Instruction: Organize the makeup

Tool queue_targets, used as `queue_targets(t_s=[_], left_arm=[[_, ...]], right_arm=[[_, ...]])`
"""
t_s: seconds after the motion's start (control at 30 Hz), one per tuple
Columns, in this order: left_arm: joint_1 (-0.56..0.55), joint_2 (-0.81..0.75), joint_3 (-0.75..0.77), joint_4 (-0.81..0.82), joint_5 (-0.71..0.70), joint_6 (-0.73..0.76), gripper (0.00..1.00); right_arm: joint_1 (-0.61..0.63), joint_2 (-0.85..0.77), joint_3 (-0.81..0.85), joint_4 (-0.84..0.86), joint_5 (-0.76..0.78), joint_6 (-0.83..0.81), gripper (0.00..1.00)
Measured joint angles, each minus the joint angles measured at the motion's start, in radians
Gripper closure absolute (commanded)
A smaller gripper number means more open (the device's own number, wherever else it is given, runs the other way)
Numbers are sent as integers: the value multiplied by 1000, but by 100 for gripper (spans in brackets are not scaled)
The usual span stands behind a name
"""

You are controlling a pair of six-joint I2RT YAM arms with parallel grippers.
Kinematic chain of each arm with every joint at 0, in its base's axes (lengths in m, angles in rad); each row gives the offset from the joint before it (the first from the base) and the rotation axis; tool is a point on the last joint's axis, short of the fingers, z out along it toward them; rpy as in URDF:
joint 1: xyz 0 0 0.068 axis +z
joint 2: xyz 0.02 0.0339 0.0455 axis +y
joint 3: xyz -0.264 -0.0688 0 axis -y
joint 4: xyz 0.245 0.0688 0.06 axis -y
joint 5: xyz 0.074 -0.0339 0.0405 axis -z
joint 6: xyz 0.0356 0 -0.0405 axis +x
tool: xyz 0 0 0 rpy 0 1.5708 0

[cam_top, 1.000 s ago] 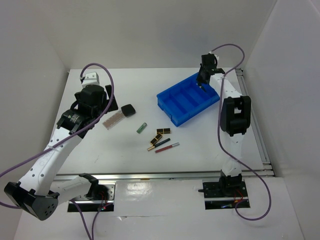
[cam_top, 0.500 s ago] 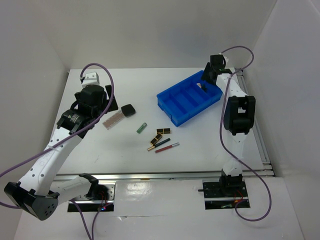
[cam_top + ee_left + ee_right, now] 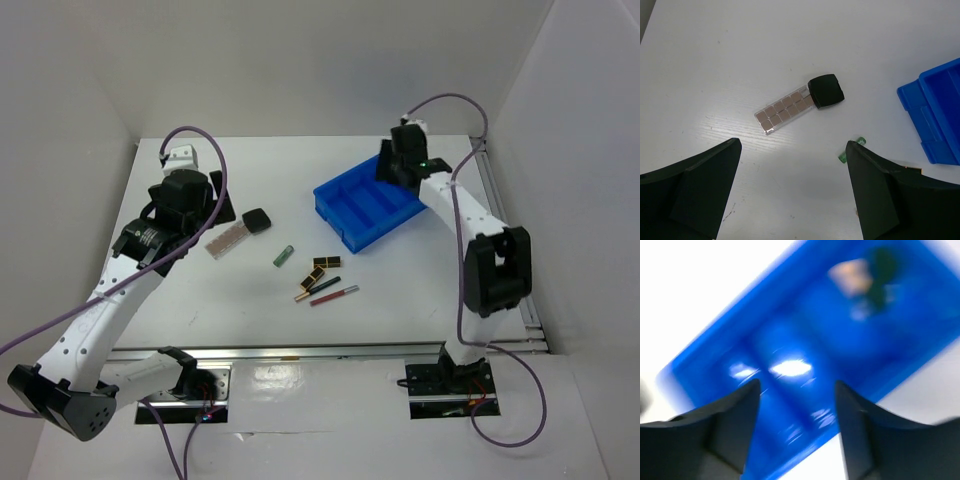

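Note:
The makeup lies loose on the white table. A black compact (image 3: 257,220) touches the end of a pinkish glitter strip (image 3: 228,238). A green tube (image 3: 285,256), gold-black lipsticks (image 3: 322,263) and thin pencils (image 3: 334,294) lie in the middle. My left gripper (image 3: 220,208) hangs open above the strip (image 3: 785,110) and compact (image 3: 826,90), with the green tube (image 3: 850,151) by its right finger. My right gripper (image 3: 385,170) is open over the blue tray (image 3: 372,197) with nothing between its fingers. In the blurred right wrist view (image 3: 797,385), a beige shape (image 3: 852,275) and a dark green one (image 3: 882,262) lie in the tray.
The tray (image 3: 790,315) sits at the far right of the table, turned at an angle, and its corner (image 3: 937,115) shows in the left wrist view. White walls enclose the table on the left, back and right. A metal rail (image 3: 330,350) runs along the near edge.
My right gripper has opened and swung left from the tray's far right corner to over its middle. The left arm and the makeup on the table have not moved.

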Motion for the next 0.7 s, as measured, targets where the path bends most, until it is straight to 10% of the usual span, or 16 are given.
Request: queue_targets(t_s=[0.27, 0.7], left_arm=[[0, 0, 1, -6, -29, 0, 0], [0, 2, 59, -60, -83, -31, 0]], right_arm=[[469, -213, -223, 18, -47, 1, 9], [718, 284, 66, -107, -21, 337, 19]])
